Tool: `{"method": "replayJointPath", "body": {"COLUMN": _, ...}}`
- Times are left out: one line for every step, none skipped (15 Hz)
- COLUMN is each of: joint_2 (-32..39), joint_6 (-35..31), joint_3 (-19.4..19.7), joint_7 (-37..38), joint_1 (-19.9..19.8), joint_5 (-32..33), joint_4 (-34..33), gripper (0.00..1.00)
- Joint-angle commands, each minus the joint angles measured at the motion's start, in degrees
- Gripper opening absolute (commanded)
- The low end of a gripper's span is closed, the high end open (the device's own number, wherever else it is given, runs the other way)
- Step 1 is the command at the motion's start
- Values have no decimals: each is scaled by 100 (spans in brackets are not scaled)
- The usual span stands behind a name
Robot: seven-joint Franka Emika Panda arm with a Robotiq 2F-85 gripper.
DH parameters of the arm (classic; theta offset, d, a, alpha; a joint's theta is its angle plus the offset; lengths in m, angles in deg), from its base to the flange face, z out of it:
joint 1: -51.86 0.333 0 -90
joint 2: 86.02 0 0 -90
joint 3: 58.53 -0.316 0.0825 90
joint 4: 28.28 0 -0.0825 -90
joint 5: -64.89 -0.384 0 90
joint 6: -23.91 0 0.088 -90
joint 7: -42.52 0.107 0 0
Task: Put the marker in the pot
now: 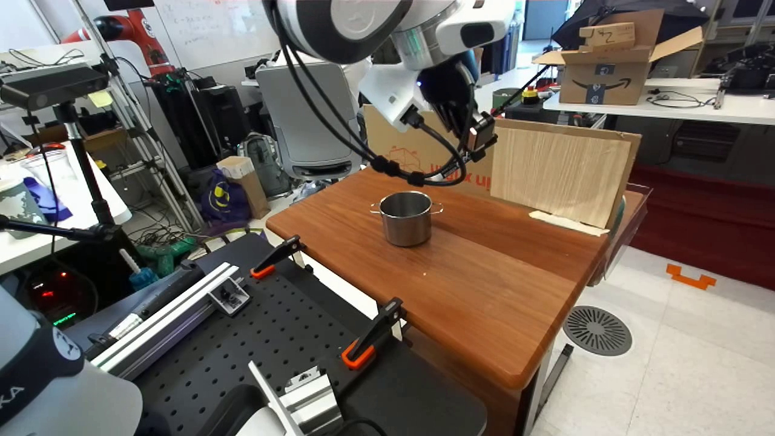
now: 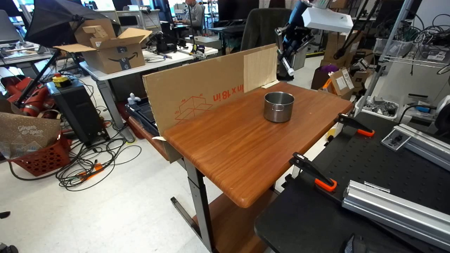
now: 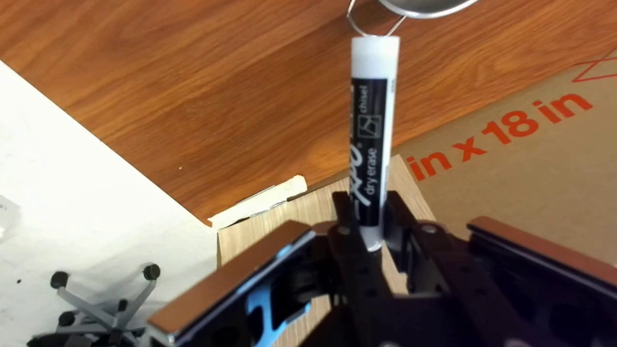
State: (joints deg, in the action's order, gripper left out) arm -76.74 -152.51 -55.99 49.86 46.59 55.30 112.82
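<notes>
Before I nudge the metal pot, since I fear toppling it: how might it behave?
The pot will probably slide rather than tip: it stands upright, broad-based, on a smooth-looking table. Being thin-rimmed metal, it's likely stiff and perhaps light for its size. Its shiny sides may be slippery.

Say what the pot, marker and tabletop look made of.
Pot: metal, probably stainless steel; shiny grey wall with soft reflections.
Marker: likely plastic, smooth; white ends, crisp printing on black.
Tabletop: wood or wood-look laminate, slight sheen; grain shows, can't tell which.
</notes>
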Motion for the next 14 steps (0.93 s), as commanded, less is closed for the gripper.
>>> {"method": "replayJointPath", "body": {"joint_2": -215, "joint_6": -1043, "joint_3": -233, "joint_7": -36, "joint_1": 24, "joint_5": -116, "joint_4": 655, "gripper": 5}}
{"method": "replayJointPath", "body": {"joint_2": -188, "joint_6": -1328, "joint_3": -305, "joint_7": -11, "joint_1": 27, "joint_5": -86, "joint_4": 786, "gripper": 5}}
{"method": "replayJointPath", "body": {"joint_2": -149, "joint_6": -1555, "joint_3": -348, "joint_7": 19, "joint_1": 41, "joint_5": -46, "joint_4": 897, "gripper": 5}}
{"method": "replayJointPath", "body": {"joint_2": -102, "joint_6": -1812, "joint_3": -402, "joint_7": 43, "joint_1": 49, "joint_5": -26, "joint_4": 1003, "gripper": 5}}
{"method": "replayJointPath", "body": {"joint_2": -59, "joint_6": -2010, "joint_3": -430, "joint_7": 50, "joint_1": 77, "joint_5": -22, "joint_4": 1095, "gripper": 5}}
{"method": "replayJointPath", "body": {"joint_2": -8, "joint_6": -2185, "joint_3": -446, "joint_7": 40, "joint_1": 107, "joint_5": -33, "joint_4": 1164, "gripper": 5}}
{"method": "replayJointPath", "body": {"joint_2": 32, "joint_6": -2329, "joint_3": -335, "joint_7": 70, "joint_1": 255, "joint_5": -12, "joint_4": 1230, "gripper": 5}}
{"method": "replayJointPath", "body": {"joint_2": 73, "joint_6": -2469, "joint_3": -334, "joint_7": 59, "joint_1": 294, "joint_5": -21, "joint_4": 1281, "gripper": 5}}
{"method": "replayJointPath", "body": {"joint_2": 117, "joint_6": -2588, "joint_3": -334, "joint_7": 49, "joint_1": 341, "joint_5": -33, "joint_4": 1318, "gripper": 5}}
{"method": "replayJointPath", "body": {"joint_2": -118, "joint_6": -2203, "joint_3": -306, "joint_7": -128, "joint_1": 400, "joint_5": -205, "joint_4": 1193, "gripper": 5}}
{"method": "replayJointPath", "body": {"joint_2": -69, "joint_6": -2226, "joint_3": -277, "joint_7": -146, "joint_1": 457, "joint_5": -240, "joint_4": 1158, "gripper": 5}}
{"method": "replayJointPath", "body": {"joint_2": -49, "joint_6": -2219, "joint_3": -237, "joint_7": -166, "joint_1": 505, "joint_5": -270, "joint_4": 1064, "gripper": 5}}
{"method": "replayJointPath", "body": {"joint_2": -15, "joint_6": -2211, "joint_3": -187, "joint_7": -200, "joint_1": 565, "joint_5": -323, "joint_4": 976, "gripper": 5}}
{"method": "replayJointPath", "body": {"joint_2": 14, "joint_6": -2201, "joint_3": -140, "joint_7": -229, "joint_1": 618, "joint_5": -384, "joint_4": 903, "gripper": 5}}
